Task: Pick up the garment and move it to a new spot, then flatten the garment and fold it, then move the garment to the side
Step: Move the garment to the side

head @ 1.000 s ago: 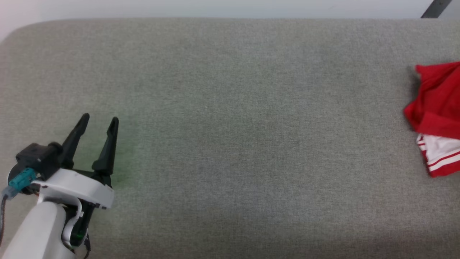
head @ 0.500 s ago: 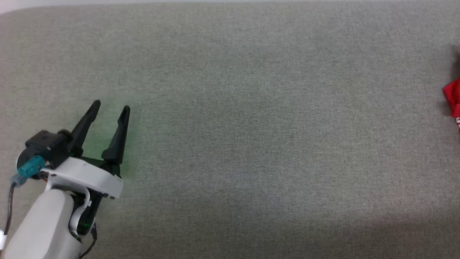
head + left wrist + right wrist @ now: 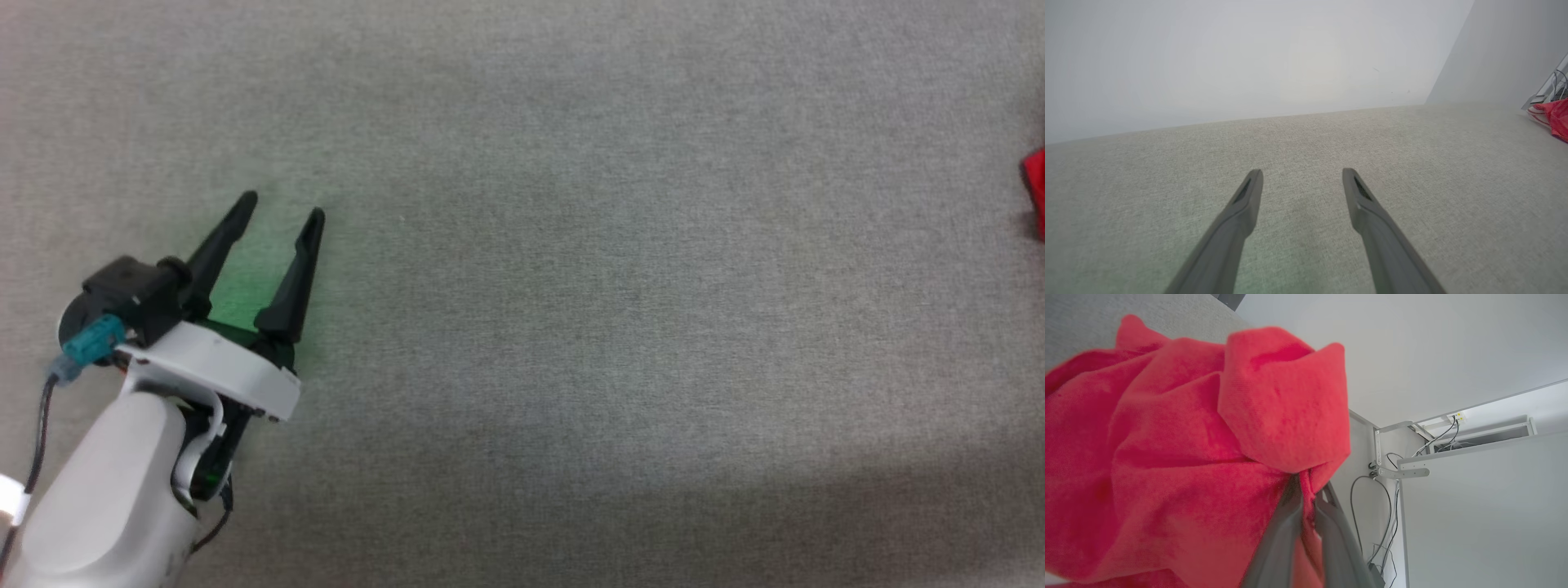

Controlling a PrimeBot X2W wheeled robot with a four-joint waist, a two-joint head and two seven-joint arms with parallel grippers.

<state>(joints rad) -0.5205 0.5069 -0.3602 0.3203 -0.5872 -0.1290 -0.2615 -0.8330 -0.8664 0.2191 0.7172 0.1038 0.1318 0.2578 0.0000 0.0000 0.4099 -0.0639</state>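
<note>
Right end effector (image 3: 1310, 486) pinches the bunched garment (image 3: 1167, 457), axis unclear; left end effector (image 3: 282, 206) gapes.

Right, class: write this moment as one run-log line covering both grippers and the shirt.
left gripper: open, empty, over grey upholstery | right gripper: shut on red shirt | shirt: bunched, not yet flattened

Bare white walls (image 3: 1453, 343) and dangling cables (image 3: 1351, 502) suggest a lab room.
</note>
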